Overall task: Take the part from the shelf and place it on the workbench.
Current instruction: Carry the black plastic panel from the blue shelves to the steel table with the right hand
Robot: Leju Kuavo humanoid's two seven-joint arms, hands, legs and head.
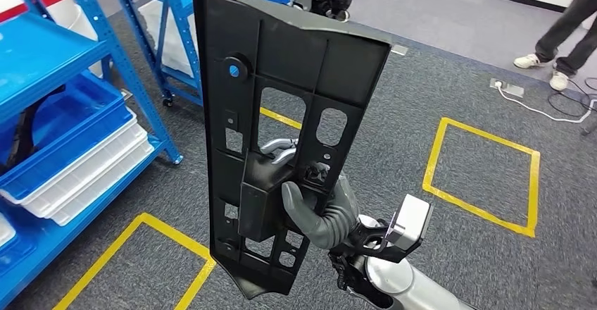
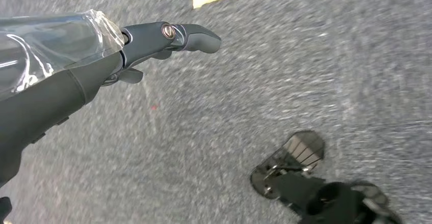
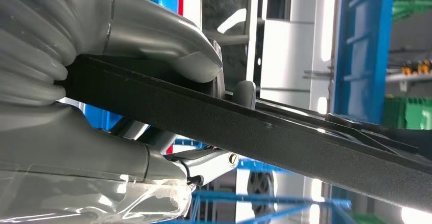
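Here the black part (image 1: 281, 134) is held upright by the right hand (image 1: 324, 211), its fingers partly hidden behind; the left hand (image 2: 153, 43) is seen holding nothing, fingers loosely extended.

The head view looks down at the carpet (image 1: 436, 77), the left wrist close above it, the right wrist sideways toward blue shelving (image 3: 364, 46).

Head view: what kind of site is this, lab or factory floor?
Likely a workshop or factory-style test area. Blue steel shelving holds blue and white plastic bins, yellow tape squares mark zones on the grey carpet, and the right hand holds up a large black moulded plastic part.
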